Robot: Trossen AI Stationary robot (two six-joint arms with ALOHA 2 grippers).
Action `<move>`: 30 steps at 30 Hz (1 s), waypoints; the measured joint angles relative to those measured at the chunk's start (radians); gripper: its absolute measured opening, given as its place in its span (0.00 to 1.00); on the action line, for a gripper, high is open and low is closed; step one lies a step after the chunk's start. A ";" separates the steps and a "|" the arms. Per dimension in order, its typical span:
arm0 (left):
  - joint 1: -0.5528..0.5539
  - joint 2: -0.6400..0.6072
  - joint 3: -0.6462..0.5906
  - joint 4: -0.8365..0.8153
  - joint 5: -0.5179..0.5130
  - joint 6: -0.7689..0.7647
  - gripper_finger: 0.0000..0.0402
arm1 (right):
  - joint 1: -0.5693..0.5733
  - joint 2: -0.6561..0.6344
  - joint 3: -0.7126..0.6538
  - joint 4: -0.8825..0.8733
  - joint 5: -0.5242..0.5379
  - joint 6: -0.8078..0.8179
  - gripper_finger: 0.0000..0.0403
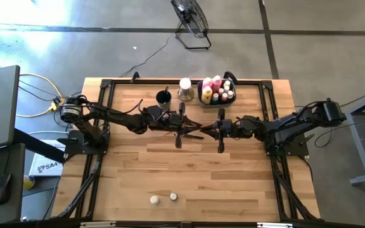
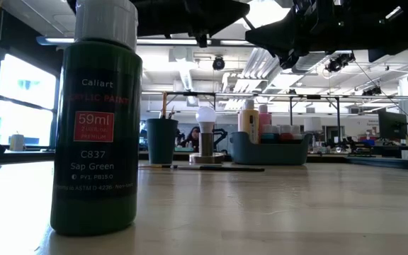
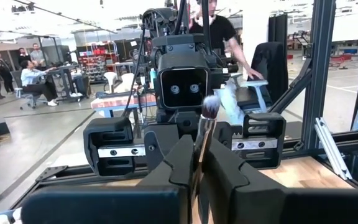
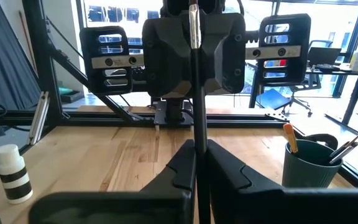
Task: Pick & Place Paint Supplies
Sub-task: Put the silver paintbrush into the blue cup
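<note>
Wooden table (image 1: 189, 171), open workshop behind: both arms meet mid-table on one brush (image 4: 194, 74).

Nearest, right gripper (image 4: 197, 165) is clenched on the brush handle; just beyond it, facing, left gripper (image 3: 199, 163) is clamped on the same brush below the bristles. Risk: both pulling at once could bend or snap it; either letting go early could drop it. Farther off: dark cup (image 1: 163, 97), bin (image 1: 217, 92) of paint bottles.
</note>
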 joint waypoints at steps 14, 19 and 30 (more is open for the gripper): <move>0.000 0.000 0.000 -0.018 -0.006 0.004 0.04 | 0.000 0.000 0.000 0.003 0.026 0.060 0.12; 0.011 0.000 0.000 -0.043 -0.049 0.030 0.05 | 0.000 -0.008 0.000 -0.002 0.030 0.093 0.24; 0.101 -0.094 -0.002 -0.171 -0.034 0.020 0.05 | 0.000 -0.104 0.000 -0.187 0.073 0.079 0.38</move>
